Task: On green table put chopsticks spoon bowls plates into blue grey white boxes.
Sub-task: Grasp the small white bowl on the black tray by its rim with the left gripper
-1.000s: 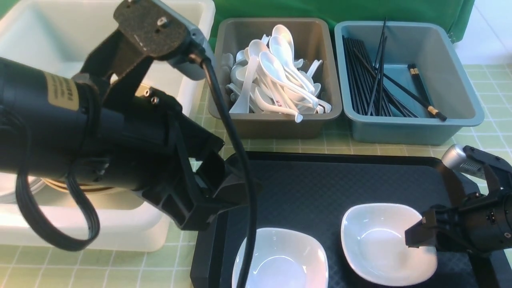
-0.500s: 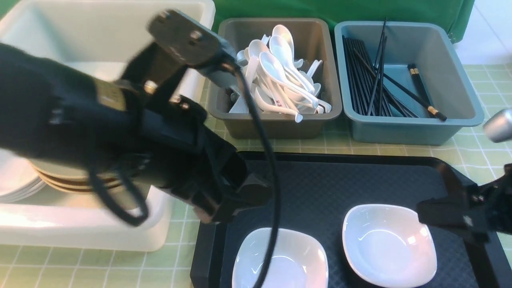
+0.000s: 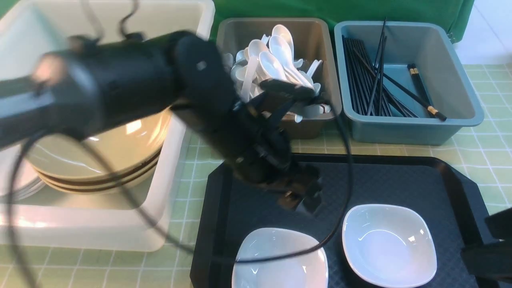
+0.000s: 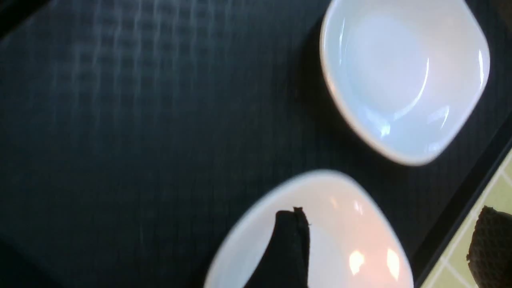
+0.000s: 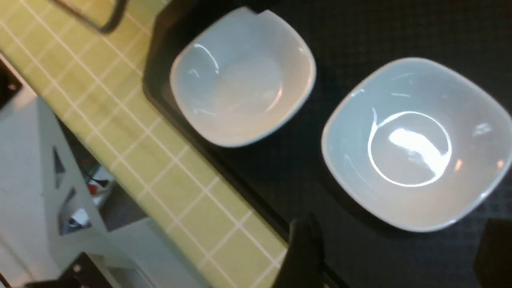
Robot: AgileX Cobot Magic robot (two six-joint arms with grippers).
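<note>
Two white square bowls stand on the black tray (image 3: 400,176): a left one (image 3: 280,260) and a right one (image 3: 390,244). My left gripper (image 3: 301,198) is blurred over the tray, just behind the left bowl. In the left wrist view it (image 4: 390,248) is open and empty, one finger (image 4: 290,248) over the left bowl (image 4: 340,224), the right bowl (image 4: 404,80) farther off. My right gripper (image 3: 490,250) sits at the tray's right front corner, open and empty (image 5: 400,256), beside the right bowl (image 5: 416,144); the left bowl (image 5: 240,76) lies beyond.
The white box (image 3: 172,140) at the left holds stacked plates (image 3: 104,156). The grey box (image 3: 316,28) holds white spoons (image 3: 276,64). The blue box (image 3: 416,132) holds black chopsticks (image 3: 372,80). The left arm's cable (image 3: 344,160) hangs over the tray.
My left arm has swung right from over the white box to over the tray, uncovering the plates. My right gripper has pulled back from the right bowl toward the front right corner.
</note>
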